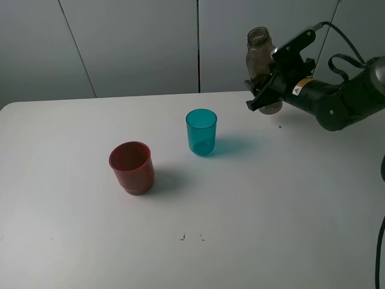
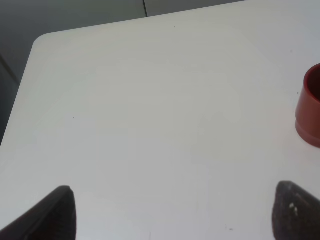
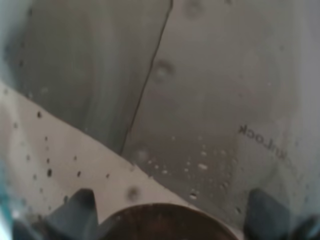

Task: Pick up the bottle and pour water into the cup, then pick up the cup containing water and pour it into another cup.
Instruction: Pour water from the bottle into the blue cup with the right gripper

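Observation:
The smoky translucent bottle (image 1: 258,57) is held nearly upright at the table's back right, uncapped, with my right gripper (image 1: 269,90) shut around its lower body. In the right wrist view the bottle (image 3: 200,125) fills the picture, droplets on its wall, between the two dark fingertips (image 3: 75,210). I cannot tell if its base touches the table. The teal cup (image 1: 201,131) stands upright mid-table, left of the bottle. The red cup (image 1: 131,167) stands nearer and further left, and shows at the edge of the left wrist view (image 2: 310,107). My left gripper (image 2: 175,215) is open over bare table, apart from the red cup.
The white table (image 1: 72,241) has a rounded far-left corner (image 2: 42,40). A grey panelled wall (image 1: 132,42) rises behind it. The right arm's cable (image 1: 343,39) loops above the back right. Small dark specks (image 1: 182,237) lie near the front.

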Action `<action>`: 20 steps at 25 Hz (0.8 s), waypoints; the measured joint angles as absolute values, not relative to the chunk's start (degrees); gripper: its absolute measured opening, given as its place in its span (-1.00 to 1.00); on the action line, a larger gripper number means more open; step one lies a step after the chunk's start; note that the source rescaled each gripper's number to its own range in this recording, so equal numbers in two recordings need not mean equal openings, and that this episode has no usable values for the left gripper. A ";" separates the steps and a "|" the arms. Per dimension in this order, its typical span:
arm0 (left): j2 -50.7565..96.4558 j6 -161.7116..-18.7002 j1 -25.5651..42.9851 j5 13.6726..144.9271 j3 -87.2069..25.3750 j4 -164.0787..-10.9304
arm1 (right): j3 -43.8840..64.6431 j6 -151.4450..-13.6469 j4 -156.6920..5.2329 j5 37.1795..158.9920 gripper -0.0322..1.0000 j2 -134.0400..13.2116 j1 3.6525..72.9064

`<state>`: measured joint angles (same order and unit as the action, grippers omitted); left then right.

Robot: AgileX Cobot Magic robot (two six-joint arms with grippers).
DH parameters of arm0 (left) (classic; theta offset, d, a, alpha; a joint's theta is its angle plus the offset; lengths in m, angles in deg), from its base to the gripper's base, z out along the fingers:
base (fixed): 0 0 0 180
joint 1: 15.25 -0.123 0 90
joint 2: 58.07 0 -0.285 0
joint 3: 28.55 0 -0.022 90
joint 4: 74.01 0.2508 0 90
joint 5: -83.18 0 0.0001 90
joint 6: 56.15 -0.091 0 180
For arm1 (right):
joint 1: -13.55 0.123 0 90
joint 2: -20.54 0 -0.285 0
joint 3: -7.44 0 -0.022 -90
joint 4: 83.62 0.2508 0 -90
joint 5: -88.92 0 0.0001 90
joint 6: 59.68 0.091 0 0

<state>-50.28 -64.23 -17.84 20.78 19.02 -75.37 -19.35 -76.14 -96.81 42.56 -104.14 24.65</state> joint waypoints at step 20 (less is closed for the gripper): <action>-50.28 -64.23 -17.84 20.78 19.02 -75.37 | -10.28 -88.60 -102.04 48.88 -0.92 -105.88 26.57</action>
<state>-50.28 -64.23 -17.84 20.78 19.02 -75.37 -10.28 -88.60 -102.04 48.88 -105.88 26.57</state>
